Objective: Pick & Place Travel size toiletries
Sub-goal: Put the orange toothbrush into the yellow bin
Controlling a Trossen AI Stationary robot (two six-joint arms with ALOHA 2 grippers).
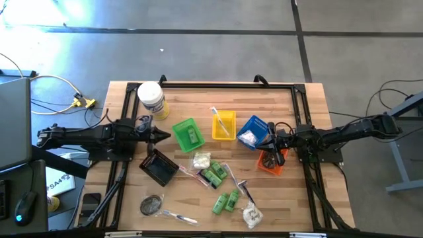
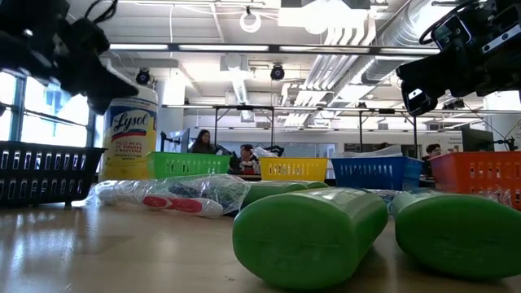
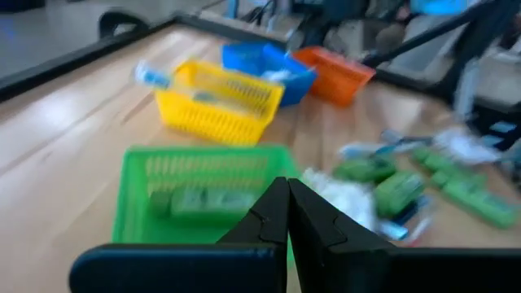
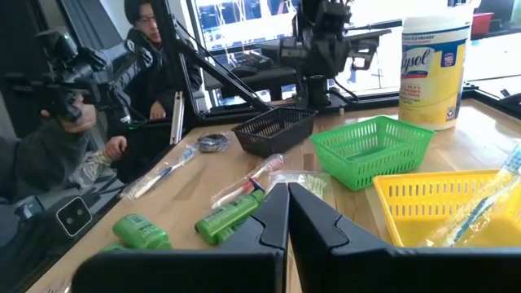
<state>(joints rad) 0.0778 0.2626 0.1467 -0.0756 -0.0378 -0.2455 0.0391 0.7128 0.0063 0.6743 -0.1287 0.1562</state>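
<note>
Two grippers, both hovering with jaws pinched tight on nothing: left gripper [image 1: 166, 135] beside the green tray [image 1: 188, 133], right gripper [image 1: 267, 139] between the blue tray [image 1: 259, 123] and orange tray [image 1: 271, 164]. Most travel size toiletries [image 1: 215, 176] scattered loose on the table [image 1: 297, 198] in front of the trays: green tubes, wrapped toothbrushes, white packets. One tube already lying in the green tray.

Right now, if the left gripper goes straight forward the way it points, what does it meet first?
Probably the green tray, directly ahead of the shut left gripper. How high it rides over the rim is unclear.
</note>
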